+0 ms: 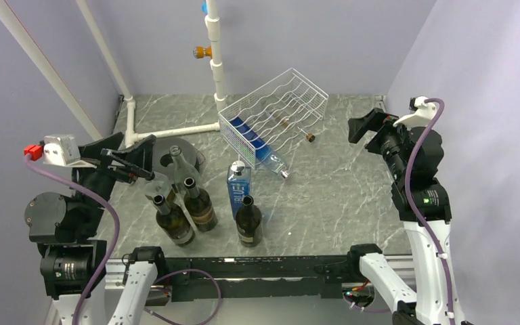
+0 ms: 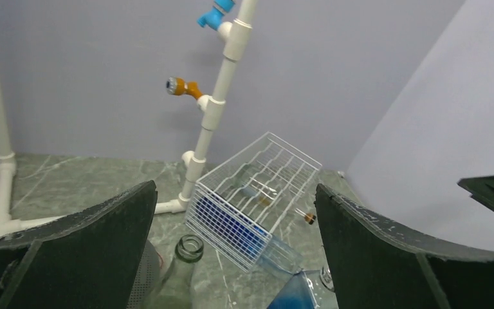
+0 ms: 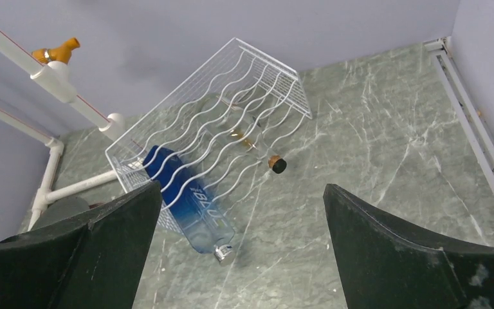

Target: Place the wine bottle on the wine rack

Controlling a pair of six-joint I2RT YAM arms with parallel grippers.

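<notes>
The white wire wine rack [image 1: 275, 112] stands tilted at the back of the table. In it lie a blue bottle [image 1: 261, 152], neck poking out the front, and a clear corked bottle [image 1: 298, 130]. Three dark wine bottles [image 1: 198, 203] [image 1: 173, 221] [image 1: 248, 221], a clear bottle [image 1: 178, 161] and a blue bottle [image 1: 238, 184] stand near the front left. My left gripper [image 1: 134, 159] is open and empty raised left of the standing bottles. My right gripper [image 1: 371, 124] is open and empty, raised right of the rack [image 3: 225, 116], looking down on the lying blue bottle [image 3: 196, 203].
A white pipe frame [image 1: 215, 74] with orange [image 1: 202, 51] and blue fittings stands left of the rack. A grey round spool [image 1: 166, 154] lies behind the standing bottles. Purple walls close the back and both sides. Bare marble table [image 1: 352, 196] lies at the right front.
</notes>
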